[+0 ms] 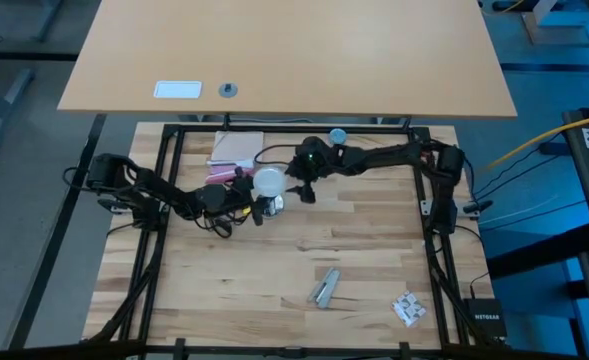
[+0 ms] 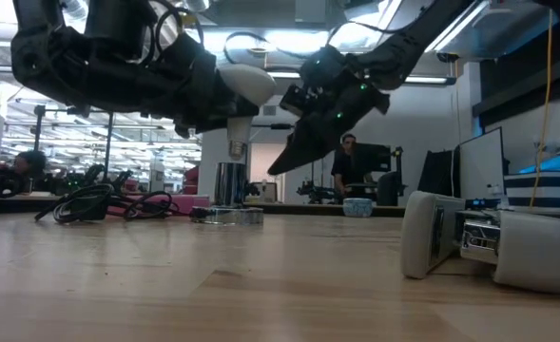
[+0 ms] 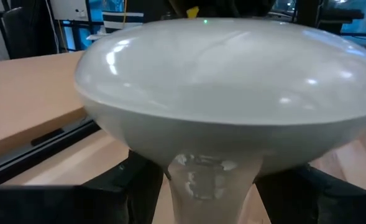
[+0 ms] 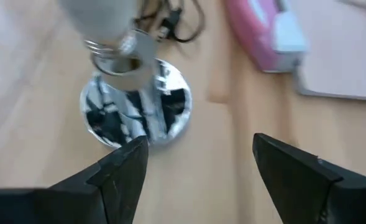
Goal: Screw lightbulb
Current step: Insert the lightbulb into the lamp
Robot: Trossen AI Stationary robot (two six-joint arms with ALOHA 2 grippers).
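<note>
The white frosted lightbulb stands upright with its globe up, held by my left gripper, which reaches in level from the table's left. Its metal thread hangs just above the upright socket on a shiny round base; whether thread and socket touch I cannot tell. My right gripper is open, slanting down from the table's right, a short way from the bulb and base, with nothing between its fingers. My left gripper pinches the lightbulb's tapering neck, just below the globe, between its two fingers. The fingers lie level, coming from the table's left. The bulb stands upright in the hold, globe above the fingers, thread end pointing down over the socket.
A pink and white pack lies behind the base, and black cables lie to the left of the base. A small blue round object sits at the far edge. A metal piece and a small white packet lie toward the near right.
</note>
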